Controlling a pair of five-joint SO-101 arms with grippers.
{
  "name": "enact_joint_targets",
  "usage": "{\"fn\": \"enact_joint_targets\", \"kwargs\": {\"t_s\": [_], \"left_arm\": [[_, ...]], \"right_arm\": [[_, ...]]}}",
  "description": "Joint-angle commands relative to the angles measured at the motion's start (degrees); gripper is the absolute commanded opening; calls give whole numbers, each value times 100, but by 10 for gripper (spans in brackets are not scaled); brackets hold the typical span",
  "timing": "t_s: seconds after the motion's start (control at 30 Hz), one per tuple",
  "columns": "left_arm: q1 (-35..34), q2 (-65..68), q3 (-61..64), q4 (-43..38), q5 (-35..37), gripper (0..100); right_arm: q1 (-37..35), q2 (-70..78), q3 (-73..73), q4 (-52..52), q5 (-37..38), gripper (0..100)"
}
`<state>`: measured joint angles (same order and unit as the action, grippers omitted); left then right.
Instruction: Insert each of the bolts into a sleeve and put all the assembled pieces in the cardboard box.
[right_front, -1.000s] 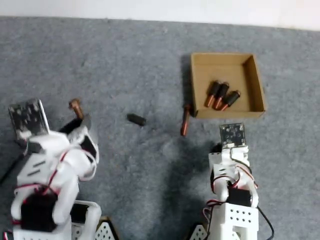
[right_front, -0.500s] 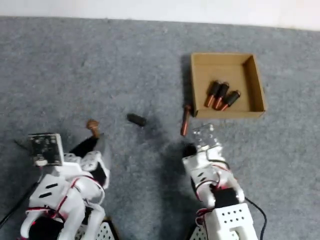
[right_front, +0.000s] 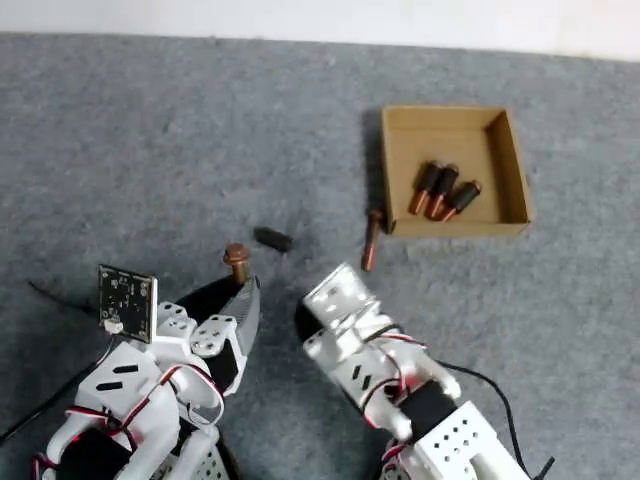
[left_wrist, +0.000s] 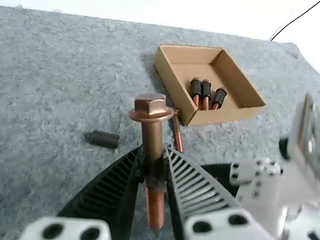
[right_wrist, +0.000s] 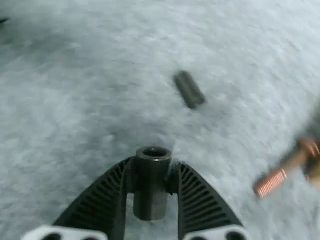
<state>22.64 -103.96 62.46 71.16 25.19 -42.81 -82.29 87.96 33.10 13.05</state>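
Carpet (right_front: 150, 130), grey, lay under everything. Cardboard box (right_front: 455, 228) sat far right w/ three assembled pieces (right_front: 443, 190) inside. My left gripper (left_wrist: 154, 157) pinched a copper bolt (left_wrist: 151, 127) mid-shank, head clear of the grip, thread end poking out the other side. My right gripper (right_wrist: 151, 167) was clamped round a black sleeve (right_wrist: 151, 195), open bore exposed. Grippers were near each other, parts not yet mated. Both looked rigid, light, smooth metal, prob. slippery: hold mid-body, axes aligned. Spare bolt (right_front: 371, 240) lay just beside box's near corner; spare sleeve (right_front: 272, 239) lay betw. that & my left gripper.
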Motion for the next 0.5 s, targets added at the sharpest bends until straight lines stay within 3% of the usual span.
{"fn": "enact_joint_targets", "kwargs": {"t_s": [0.0, 0.2, 0.47], "left_arm": [[84, -13, 31, -413, -35, 4], [75, -13, 936, -1327, 0, 4], [-365, -13, 1033, -1565, 0, 4]], "right_arm": [[-479, -75, -505, -602, 396, 6], [-681, -75, -497, -1332, 413, 5], [-611, -75, -233, -1640, 404, 5]]}}
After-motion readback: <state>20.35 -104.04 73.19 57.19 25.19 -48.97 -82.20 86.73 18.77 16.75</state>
